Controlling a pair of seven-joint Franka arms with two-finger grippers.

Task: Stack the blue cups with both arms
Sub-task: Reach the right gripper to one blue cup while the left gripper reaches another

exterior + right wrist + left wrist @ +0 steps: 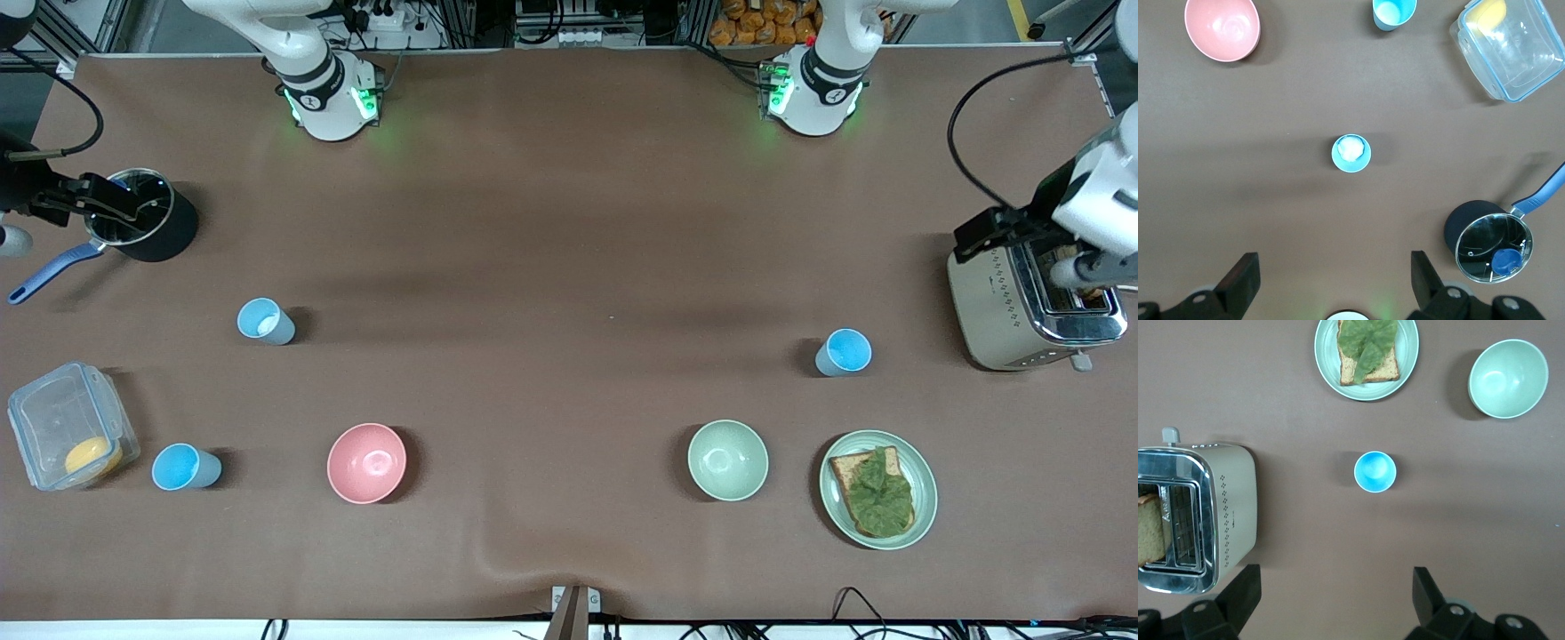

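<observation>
Three blue cups stand upright and apart on the brown table. One cup [844,352] is toward the left arm's end and shows in the left wrist view [1375,471]. A paler cup [265,321] is toward the right arm's end and shows in the right wrist view [1351,153]. A third cup [185,467] stands nearer the front camera, beside a clear box, and also shows in the right wrist view [1393,12]. My left gripper [978,234] [1335,577] hangs open and empty, high over the table. My right gripper [107,203] [1333,260] is also open, empty and high up.
A pink bowl [366,462] and a pale green bowl [727,460] sit near the front. A plate with toast and lettuce [878,489] is beside the green bowl. A toaster [1031,302] stands at the left arm's end. A black pot [142,227] and a clear box [71,425] stand at the right arm's end.
</observation>
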